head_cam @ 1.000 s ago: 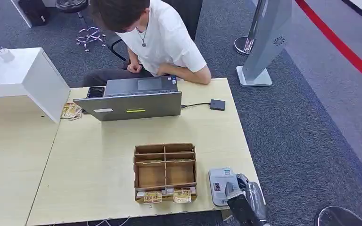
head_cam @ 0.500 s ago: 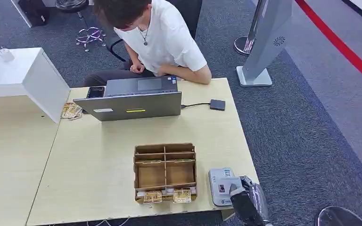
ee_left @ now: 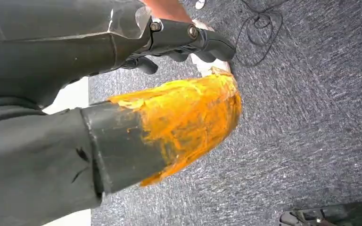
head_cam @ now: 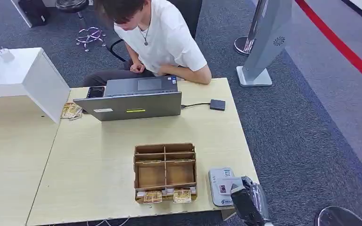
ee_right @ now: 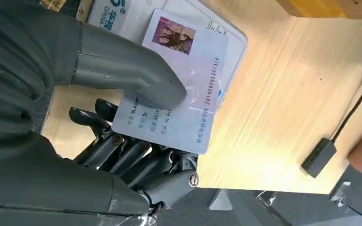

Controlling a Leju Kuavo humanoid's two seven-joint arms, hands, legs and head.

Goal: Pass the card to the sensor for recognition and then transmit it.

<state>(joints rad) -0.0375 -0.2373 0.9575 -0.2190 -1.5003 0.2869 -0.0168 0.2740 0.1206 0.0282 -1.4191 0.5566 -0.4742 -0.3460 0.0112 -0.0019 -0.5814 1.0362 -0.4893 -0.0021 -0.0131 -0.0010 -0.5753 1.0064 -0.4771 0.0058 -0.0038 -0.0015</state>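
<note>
Since a second ago the right hand (head_cam: 242,192) has come down and moved slightly to the right, so more of the white sensor (head_cam: 220,185) top shows in the head view, and the seated person (head_cam: 158,37) has leaned a little to the right of the picture; the card (ee_right: 184,87) is pinched in that hand, the thick grey thumb (ee_right: 122,70) pressed on its printed face and the darker fingers (ee_right: 136,155) curled beneath it, and it lies flat just over the sensor, whose white body with blue lettering shows past the card's edge in the right wrist view; whether card and sensor touch cannot be told; the card bears a small photo at one corner and rows of print; the sensor sits at the near right corner of the light wooden table (head_cam: 99,155), just beside a brown cardboard organizer (head_cam: 165,170) with open compartments and two small yellowish packets at its near edge; a grey laptop (head_cam: 132,100) stands open at the far side before the person, with a small black box (head_cam: 218,104) on a cable near it; the left hand (ee_left: 179,40) hangs over grey carpet, its dark fingers held open with nothing between them, the thumb tip coated in orange
</note>
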